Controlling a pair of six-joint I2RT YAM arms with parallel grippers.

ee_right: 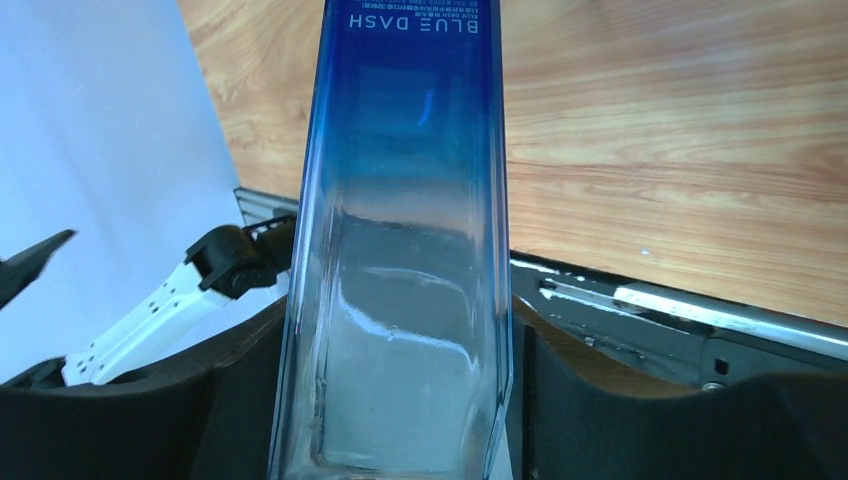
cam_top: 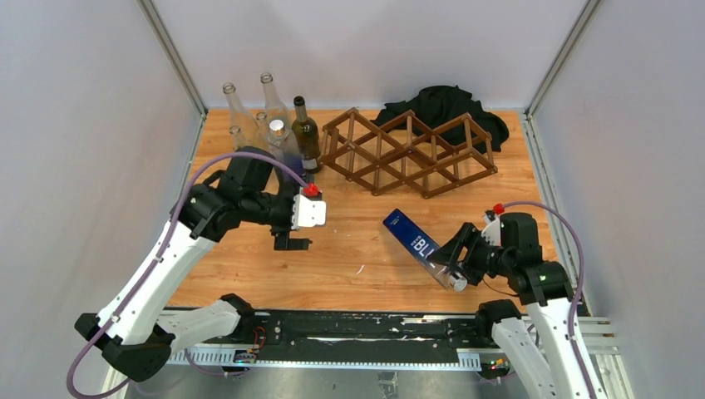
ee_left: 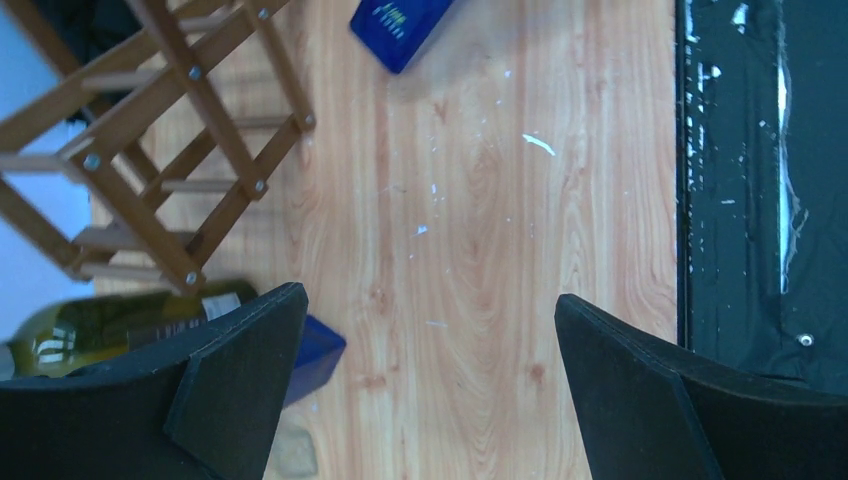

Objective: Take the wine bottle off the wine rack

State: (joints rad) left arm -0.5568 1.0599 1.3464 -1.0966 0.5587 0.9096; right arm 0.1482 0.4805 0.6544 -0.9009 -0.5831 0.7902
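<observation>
Right gripper (cam_top: 449, 264) clamped on the clear end of the blue wine bottle (cam_top: 413, 239), whose long body juts out from the jaws towards the wine rack (cam_top: 407, 154) beyond, apart from it. Held so far off-centre on slick glass, the bottle may pivot or slide down onto the table (cam_top: 349, 258). Left gripper (cam_top: 293, 241), spread and empty, hangs well aside, too distant to steady it.
</observation>
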